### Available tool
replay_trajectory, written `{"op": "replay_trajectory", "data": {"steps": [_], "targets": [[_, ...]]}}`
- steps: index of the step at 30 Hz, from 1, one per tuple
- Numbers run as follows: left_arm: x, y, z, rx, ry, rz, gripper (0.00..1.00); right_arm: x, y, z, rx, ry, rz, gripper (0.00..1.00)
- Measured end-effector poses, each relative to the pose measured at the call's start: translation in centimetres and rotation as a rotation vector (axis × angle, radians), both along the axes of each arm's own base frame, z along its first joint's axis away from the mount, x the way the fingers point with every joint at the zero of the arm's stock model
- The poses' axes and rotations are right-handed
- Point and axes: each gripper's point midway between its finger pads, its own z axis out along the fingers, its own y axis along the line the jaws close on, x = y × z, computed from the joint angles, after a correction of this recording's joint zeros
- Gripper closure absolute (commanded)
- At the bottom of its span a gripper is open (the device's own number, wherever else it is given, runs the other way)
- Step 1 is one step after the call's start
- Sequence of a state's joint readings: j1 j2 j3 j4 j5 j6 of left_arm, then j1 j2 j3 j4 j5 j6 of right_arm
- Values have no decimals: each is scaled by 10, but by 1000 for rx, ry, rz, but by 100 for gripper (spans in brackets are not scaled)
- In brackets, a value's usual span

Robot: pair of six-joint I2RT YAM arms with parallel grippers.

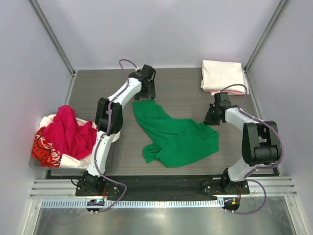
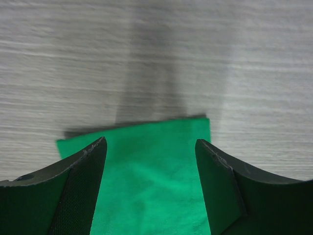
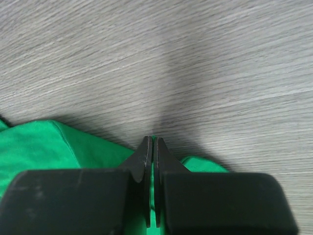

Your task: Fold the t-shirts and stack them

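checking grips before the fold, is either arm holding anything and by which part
The right gripper is shut on the green t-shirt, pinching its right-hand edge. The left gripper hangs open over the shirt's far end, gripping nothing.

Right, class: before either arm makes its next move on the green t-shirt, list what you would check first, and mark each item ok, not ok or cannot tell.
1. Right gripper shut on the plain bright green cotton t-shirt: ok, a cloth edge sits between its closed jaws.
2. Left gripper open over the shirt's far edge: ok, jaws straddle the cloth, not yet gripping.
3. Green shirt lying flat: not ok, it is crumpled.
4. Folded cream-white t-shirt stack apart from the green shirt: ok.
5. Right gripper pinching one layer only: cannot tell.
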State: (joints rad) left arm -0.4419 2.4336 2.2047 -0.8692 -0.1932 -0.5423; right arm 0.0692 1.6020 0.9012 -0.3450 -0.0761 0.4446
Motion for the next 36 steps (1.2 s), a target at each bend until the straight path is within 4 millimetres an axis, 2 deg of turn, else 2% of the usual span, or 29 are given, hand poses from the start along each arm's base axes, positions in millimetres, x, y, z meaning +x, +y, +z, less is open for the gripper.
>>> {"op": "replay_trajectory", "data": {"steps": [4, 10, 14, 17, 20, 21, 24, 29, 34, 36], "targets": [[-11, -17, -6, 37, 7, -41, 25, -1, 3, -1, 12, 4, 8, 99], [-11, -37, -8, 91, -32, -89, 25, -2, 5, -1, 22, 6, 14, 99], [-11, -37, -19, 150, -35, -100, 27, -2, 5, -1, 26, 7, 17, 99], [-3, -35, -19, 180, -60, -85, 31, -3, 6, -1, 30, 9, 19, 99], [6, -33, -18, 198, -90, -66, 41, -5, 7, -3, 34, 15, 21, 99], [8, -33, -18, 201, -96, -62, 49, -6, 7, -4, 35, 17, 22, 99], [11, -33, -19, 205, -106, -53, 64, -8, 7, -5, 36, 22, 23, 99], [12, -33, -22, 200, -114, -44, 76, -11, 7, -8, 35, 30, 22, 99], [9, -34, -23, 181, -128, -29, 100, -11, 7, -9, 34, 33, 22, 99], [9, -34, -23, 182, -128, -29, 100, -11, 7, -9, 35, 32, 22, 99]]}}
